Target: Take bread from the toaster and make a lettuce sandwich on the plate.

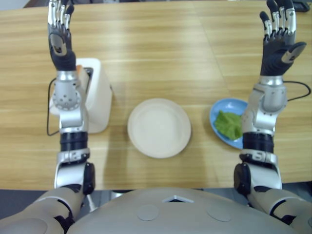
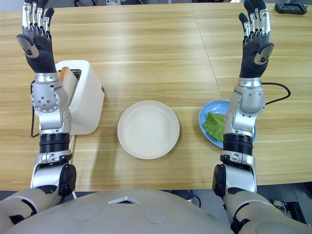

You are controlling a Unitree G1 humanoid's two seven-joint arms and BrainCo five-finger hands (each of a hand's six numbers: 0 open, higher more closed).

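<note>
Left hand (image 2: 36, 41) is raised over the left side of the desk (image 2: 146, 58), fingers straight and released, holding nothing. Right hand (image 2: 254, 41) is the same over the right side, palm inward, fingers extended, nothing held. I see the white toaster (image 2: 87, 102) near the desk's left edge, closer to the near edge than the far one, with my left forearm crossing its left side. Bread (image 2: 65, 74) sits upright in the toaster slot, its brown top edge poking out just beside my left wrist. The cream plate (image 2: 148, 129) lies at mid-desk toward the near edge, right of the toaster and apart from it. The lettuce (image 2: 213, 124) lies on a blue dish (image 2: 213, 106) right of the plate, not touching it, and my right forearm covers the dish's right part. A black cable (image 2: 278, 92) loops out from that forearm.
</note>
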